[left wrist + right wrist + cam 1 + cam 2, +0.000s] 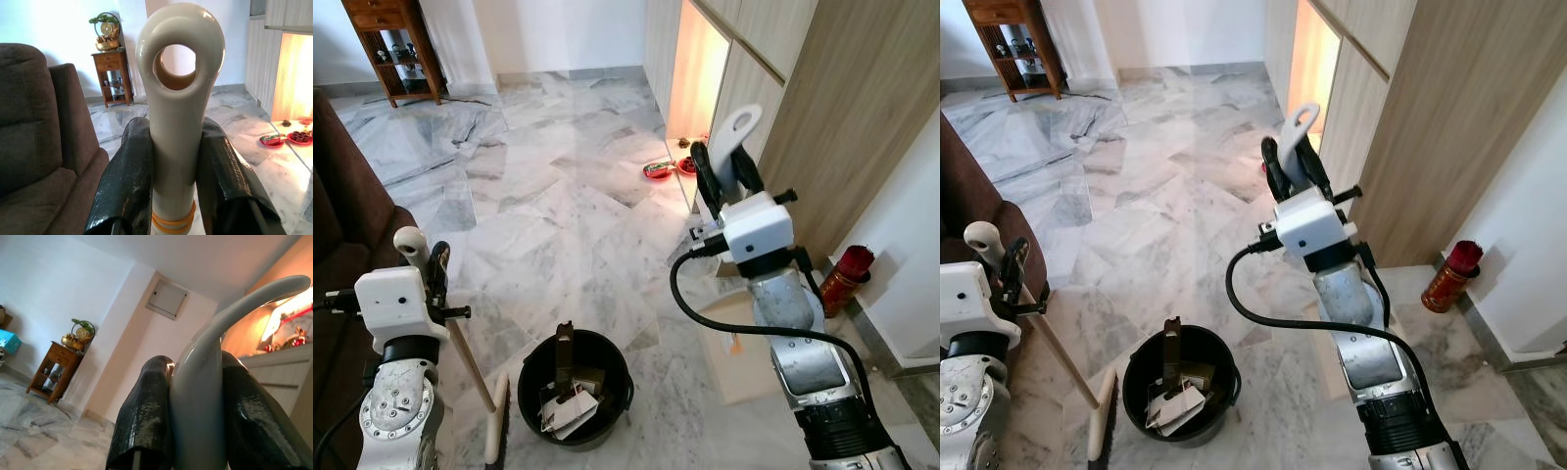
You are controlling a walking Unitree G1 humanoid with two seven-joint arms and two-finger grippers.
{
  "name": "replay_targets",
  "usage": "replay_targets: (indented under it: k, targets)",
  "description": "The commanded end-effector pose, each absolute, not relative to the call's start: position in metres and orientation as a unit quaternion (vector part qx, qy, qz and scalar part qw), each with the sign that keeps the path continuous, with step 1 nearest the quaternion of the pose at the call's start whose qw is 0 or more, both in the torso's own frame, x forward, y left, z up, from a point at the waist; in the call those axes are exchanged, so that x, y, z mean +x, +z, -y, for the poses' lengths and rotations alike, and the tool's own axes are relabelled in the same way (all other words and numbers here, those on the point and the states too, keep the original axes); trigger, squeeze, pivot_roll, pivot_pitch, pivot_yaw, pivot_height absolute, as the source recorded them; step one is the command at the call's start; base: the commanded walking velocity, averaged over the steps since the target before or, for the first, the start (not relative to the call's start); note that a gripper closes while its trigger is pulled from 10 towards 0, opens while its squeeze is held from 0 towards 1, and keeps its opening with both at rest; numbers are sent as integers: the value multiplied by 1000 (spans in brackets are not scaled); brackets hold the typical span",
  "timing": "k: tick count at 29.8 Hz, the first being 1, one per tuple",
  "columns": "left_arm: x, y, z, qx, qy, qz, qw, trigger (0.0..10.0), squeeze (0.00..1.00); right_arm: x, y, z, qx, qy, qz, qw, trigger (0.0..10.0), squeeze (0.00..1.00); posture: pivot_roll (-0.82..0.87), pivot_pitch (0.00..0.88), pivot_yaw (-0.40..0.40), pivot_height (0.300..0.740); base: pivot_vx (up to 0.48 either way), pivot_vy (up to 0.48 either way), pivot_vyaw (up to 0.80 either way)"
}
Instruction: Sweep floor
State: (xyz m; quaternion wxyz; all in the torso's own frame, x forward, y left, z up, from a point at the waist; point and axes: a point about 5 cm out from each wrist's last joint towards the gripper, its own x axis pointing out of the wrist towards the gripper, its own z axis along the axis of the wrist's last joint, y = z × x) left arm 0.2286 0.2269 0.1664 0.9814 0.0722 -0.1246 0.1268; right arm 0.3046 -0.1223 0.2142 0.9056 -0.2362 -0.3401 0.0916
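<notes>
Left gripper (438, 266) has its jaws closed on the top of the broom handle (465, 357), just below the ring-shaped end; the handle slants down to the broom head (499, 421) resting on the marble floor (538, 196), just beside the black bucket (574, 390). Right gripper (724, 176) is raised near the cabinet (783, 108), jaws closed on a pale handle with a hole at its end (736, 132), probably a dustpan handle; its lower part is hidden behind the wrist, so this is a guess. The bucket holds paper scraps and a dark upright object, not identifiable. Risks, as judged: the broom head sits so close to the bucket that a careless stroke could knock or tip it; a grip this high on the handle gives little control of the bristles; the black cable (705, 313) looping off the right arm could snag. Red dishes (671, 167) on the floor by the lit cabinet opening could be struck. No dirt can be made out on the floor.
</notes>
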Motion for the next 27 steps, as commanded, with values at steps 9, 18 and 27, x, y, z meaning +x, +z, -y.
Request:
replay_targets:
  k: [9,18,27]
  targets:
    - [218,173,-221,65,112,146,981,10000,0,307,193,139,-233,60,321,916,10000,0,60,45,33,740,0,0,0]
    - [213,160,-217,57,108,126,985,10000,0,308,175,143,-199,40,293,934,10000,0,58,32,39,740,0,0,0]
    - [215,161,-217,57,109,126,984,10000,0,314,173,144,-164,29,278,946,10000,0,59,66,38,740,0,0,0]
